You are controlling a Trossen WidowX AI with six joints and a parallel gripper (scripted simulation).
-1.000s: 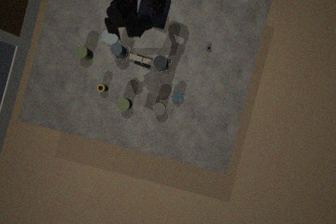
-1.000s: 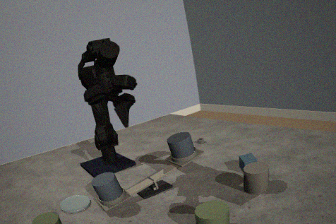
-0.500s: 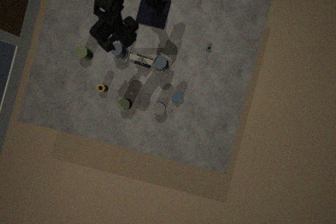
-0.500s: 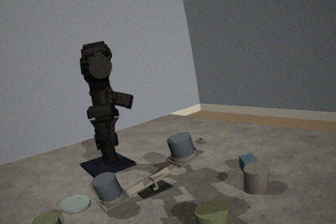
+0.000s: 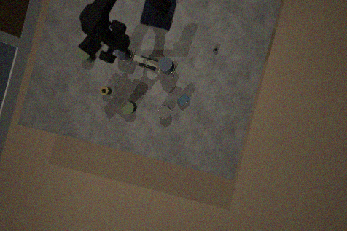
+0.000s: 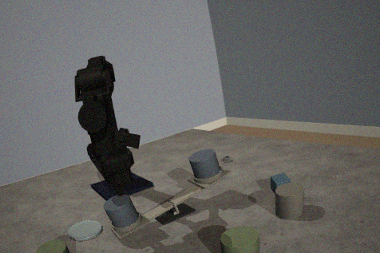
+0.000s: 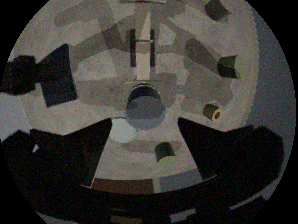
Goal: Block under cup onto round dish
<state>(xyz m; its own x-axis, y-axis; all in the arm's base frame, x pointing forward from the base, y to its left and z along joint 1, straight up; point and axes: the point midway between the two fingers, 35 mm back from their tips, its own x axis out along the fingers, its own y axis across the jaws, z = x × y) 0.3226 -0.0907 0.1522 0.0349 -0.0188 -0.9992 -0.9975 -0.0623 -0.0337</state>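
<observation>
A blue-grey cup [image 5: 123, 55] [image 6: 121, 211] [image 7: 145, 112] stands on one end of the balance [image 5: 139, 59] [image 6: 161, 210] [image 7: 143, 67]. Its twin [image 5: 166, 65] [image 6: 204, 164] stands on the other end. The beam tilts down toward the first cup, and both cups lean that way. The block is visible. The pale round dish [image 6: 85, 231] [image 7: 123, 131] lies beside the low-end cup; the arm covers it in the top view. My gripper [image 7: 145, 120] is open and empty above the low-end cup, which shows between and beyond the fingers in the wrist view. Its fingertips are unclear in the top and exterior views.
Green cylinders [image 5: 128, 108] [image 6: 239, 240] [image 7: 166, 155], a yellow ring-topped piece [image 5: 104, 90] [image 7: 214, 112], a beige cylinder [image 5: 165, 111] [image 6: 289, 202] and a blue block [image 5: 183, 100] [image 6: 279, 182] stand around the balance. A small dark item [image 5: 216, 49] [image 6: 227, 159] lies beyond the high-end cup.
</observation>
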